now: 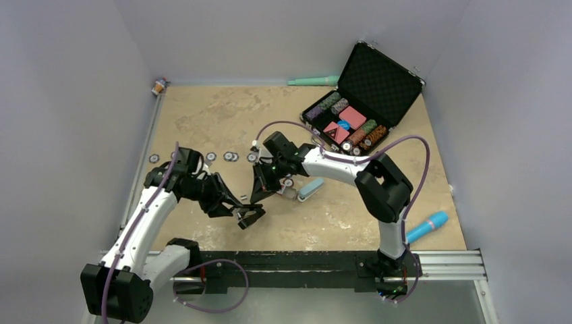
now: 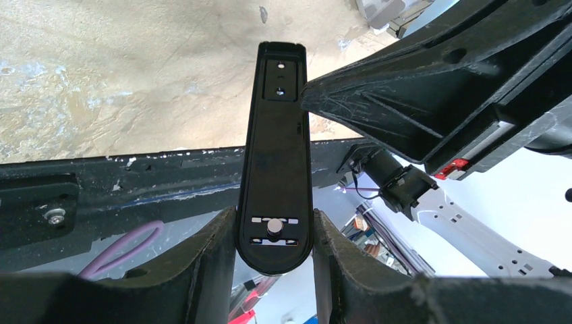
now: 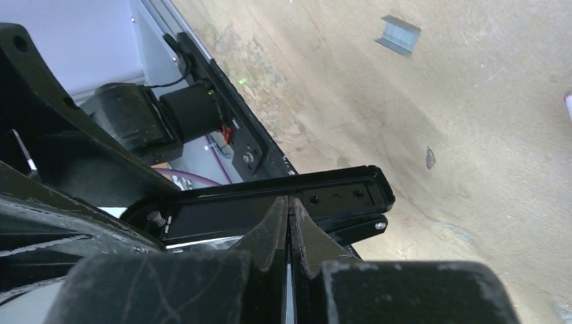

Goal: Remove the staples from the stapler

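The black stapler [image 2: 274, 155] is held off the table, its flat underside toward the left wrist camera. My left gripper [image 2: 274, 243] is shut on its front end, one finger on each side. It is the dark shape between the two grippers in the top view [image 1: 252, 205]. My right gripper [image 3: 289, 202] is shut, its fingertips pressed together against the long side of the stapler [image 3: 337, 196] near its rear end. A short grey strip of staples [image 3: 398, 34] lies loose on the table beyond the stapler. In the top view my left gripper [image 1: 248, 217] sits just left of my right gripper [image 1: 259, 193].
A small light-blue block [image 1: 310, 189] lies right of the right gripper. An open black case [image 1: 378, 81] of poker chips stands at the back right. Loose chips [image 1: 229, 156] lie in a row behind the arms. A blue-and-pink cylinder [image 1: 427, 226] lies at the right edge.
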Robot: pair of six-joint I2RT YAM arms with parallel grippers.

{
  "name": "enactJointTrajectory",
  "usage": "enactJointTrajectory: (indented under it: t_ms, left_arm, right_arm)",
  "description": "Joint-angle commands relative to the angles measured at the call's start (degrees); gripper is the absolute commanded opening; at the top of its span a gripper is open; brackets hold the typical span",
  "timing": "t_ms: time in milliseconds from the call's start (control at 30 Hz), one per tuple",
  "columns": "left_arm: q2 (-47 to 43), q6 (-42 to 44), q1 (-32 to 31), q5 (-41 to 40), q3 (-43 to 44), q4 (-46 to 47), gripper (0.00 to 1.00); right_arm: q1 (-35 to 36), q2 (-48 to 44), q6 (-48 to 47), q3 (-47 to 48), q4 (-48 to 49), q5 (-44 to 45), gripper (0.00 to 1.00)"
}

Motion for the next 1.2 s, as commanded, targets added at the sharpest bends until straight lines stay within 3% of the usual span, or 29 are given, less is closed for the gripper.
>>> enactJointTrajectory:
  t_ms: [0, 567, 1033, 1167]
  left_arm:
    - [-0.78, -1.42, 0.65, 3.55, -1.94, 3.51, 0.00]
    - [0.91, 1.00, 6.45, -1.07, -6.14, 3.77, 0.00]
    - [11.41, 6.23, 12.55, -2.58, -7.20, 7.82, 0.00]
    - [14.19, 8.44, 16.11, -0.32, -6.22, 7.98, 0.00]
  right_arm:
    - [1.11, -0.17, -3.24, -1.96, -0.50, -2.15, 0.01]
    - [3.46, 5.28, -10.05, 0.73, -7.28, -3.38, 0.00]
    - [2.76, 5.14, -13.96, 10.99, -14.50, -2.53, 0.00]
    - [1.19, 2.70, -14.38, 11.72, -17.00, -0.39, 0.16]
